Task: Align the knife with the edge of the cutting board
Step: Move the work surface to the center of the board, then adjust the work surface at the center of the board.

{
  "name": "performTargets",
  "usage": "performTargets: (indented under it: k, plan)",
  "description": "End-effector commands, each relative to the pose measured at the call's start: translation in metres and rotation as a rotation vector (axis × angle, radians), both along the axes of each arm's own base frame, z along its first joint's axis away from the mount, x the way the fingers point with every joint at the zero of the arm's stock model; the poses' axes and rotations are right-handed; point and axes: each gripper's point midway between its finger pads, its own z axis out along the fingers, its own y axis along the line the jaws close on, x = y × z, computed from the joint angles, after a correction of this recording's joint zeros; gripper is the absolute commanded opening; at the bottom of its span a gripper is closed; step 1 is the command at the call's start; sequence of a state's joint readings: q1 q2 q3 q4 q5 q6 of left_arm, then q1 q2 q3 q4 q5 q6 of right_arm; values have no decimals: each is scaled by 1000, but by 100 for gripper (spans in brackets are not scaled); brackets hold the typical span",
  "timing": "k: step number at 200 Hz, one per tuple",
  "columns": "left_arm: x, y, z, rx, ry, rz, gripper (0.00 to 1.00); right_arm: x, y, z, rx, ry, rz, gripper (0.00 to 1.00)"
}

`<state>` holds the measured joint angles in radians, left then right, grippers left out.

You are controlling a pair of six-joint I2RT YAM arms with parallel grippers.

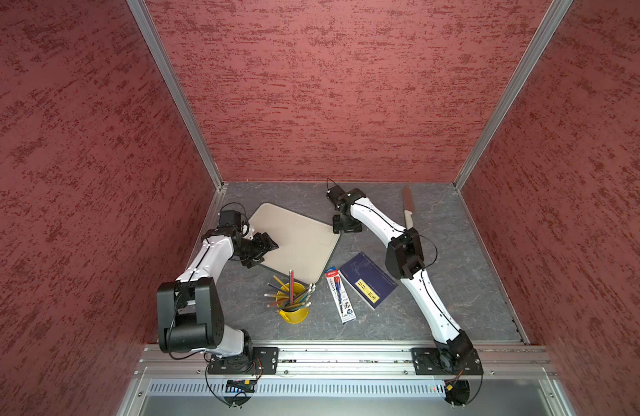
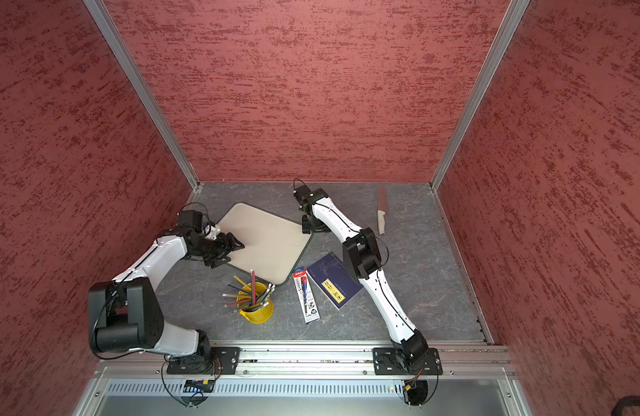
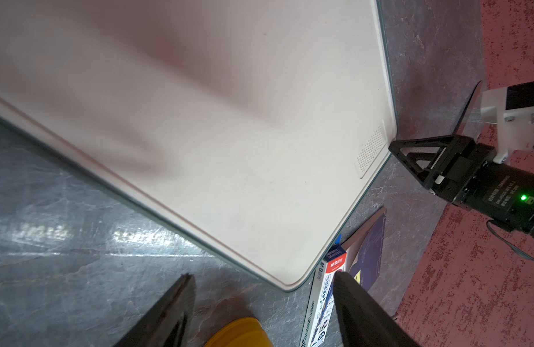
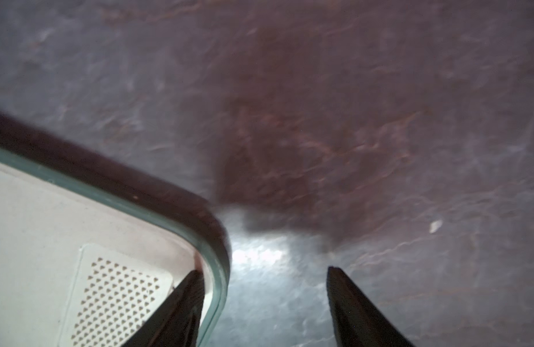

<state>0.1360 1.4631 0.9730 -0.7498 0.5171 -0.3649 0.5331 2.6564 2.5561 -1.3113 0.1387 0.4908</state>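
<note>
Knife point(image 1: 407, 210) lies well apart from right hand point(image 1: 343, 227) at cutting board point(image 1: 296, 241) corner.

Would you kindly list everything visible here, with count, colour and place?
cutting board: one, beige, dark rim, table's far left.
knife: one, reddish-brown blade, white handle, far right, apart from board.
notebook: one, dark blue, right of board's near corner.
pen pack: one, red-white-blue, between notebook and cup.
cup: one, yellow, before the board.
pencils: several, mixed colours, in cup.
table: one, grey marbled.
walls: three, red, around table.
left gripper: one, black, open, at board's left side.
right gripper: one, black, open, straddling board's right corner.
</note>
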Motion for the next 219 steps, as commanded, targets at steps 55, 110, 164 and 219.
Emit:
performTargets:
  k: [55,110,164,219]
  plan:
    - [-3,0,3,-9,6,-11,76,56,-123,-24,-110,-43,-280,69]
    - [14,-1,6,-37,-16,8,76,68,-146,31,56,-94,-399,74]
    - [37,3,3,-46,-41,35,76,-1,-106,45,305,21,-339,76]
    - [111,17,-7,-33,-49,57,76,-46,-62,48,390,87,-236,77]
